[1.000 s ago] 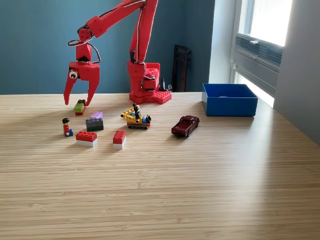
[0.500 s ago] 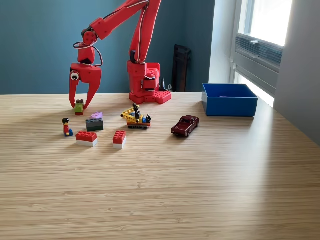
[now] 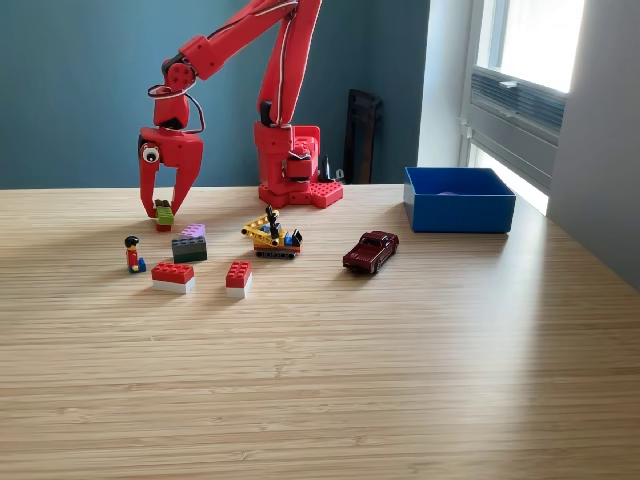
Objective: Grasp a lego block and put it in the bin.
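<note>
red claw straddles the green-topped block at the far left of the table

while the red arm [image 3: 255, 35] arches over from its base [image 3: 295, 160] at the back of the wooden table [image 3: 400, 360], its gripper [image 3: 164, 207] points straight down at the exterior view's left. the two red fingers [image 3: 185, 185] stand on either side of a small stacked lego block [image 3: 163, 214] with a green top, a dark piece above it and a red bottom. the jaws are narrowed to about the block's width, but it cannot be told from this view whether the tips actually press on it. the block looks to sit on the table surface.

in front of it lie other pieces. a dark grey block with a lilac top [image 3: 189, 245] sits near the gripped-at block, toward the camera. a minifigure [image 3: 133, 254] in red stands at the exterior view's left of that. two red blocks on white bases follow in the front row: a wider one [image 3: 173, 276] and a smaller one [image 3: 238, 277], apart from each other. a small yellow lego vehicle [image 3: 272, 237] sits toward the middle, and a dark red toy car [image 3: 371, 251] is to its right in the exterior view.

the bin [image 3: 459, 212], a blue open-topped box, stands on the table at the exterior view's right, near the window [image 3: 525, 60], well apart from the gripper and from all the blocks. a bit of something purple shows inside it from this angle.
</note>
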Controlling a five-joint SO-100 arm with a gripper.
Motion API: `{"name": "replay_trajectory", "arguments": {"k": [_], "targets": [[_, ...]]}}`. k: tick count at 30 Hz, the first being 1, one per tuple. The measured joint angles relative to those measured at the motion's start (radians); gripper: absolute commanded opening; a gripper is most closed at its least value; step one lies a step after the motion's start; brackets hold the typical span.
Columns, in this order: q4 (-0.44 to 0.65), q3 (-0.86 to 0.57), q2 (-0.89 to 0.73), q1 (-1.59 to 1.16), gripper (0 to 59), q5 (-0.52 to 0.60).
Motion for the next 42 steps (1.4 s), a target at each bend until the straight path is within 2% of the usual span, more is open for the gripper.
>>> {"name": "replay_trajectory", "arguments": {"k": [2,10,16,20,26,33,42], "targets": [[0.077,-0.046,0.0,-0.012,0.1,-0.023],[0.589,-0.396,0.0,-0.115,0.1,-0.069],[0.822,-0.664,0.0,-0.261,0.1,-0.018],[0.874,-0.746,0.0,-0.391,0.1,0.044],[0.916,-0.756,-0.002,-0.706,0.0,0.184],[0.936,-0.756,-0.005,-1.232,0.0,0.331],[0.936,-0.824,-0.011,-1.798,0.0,0.388]]}}
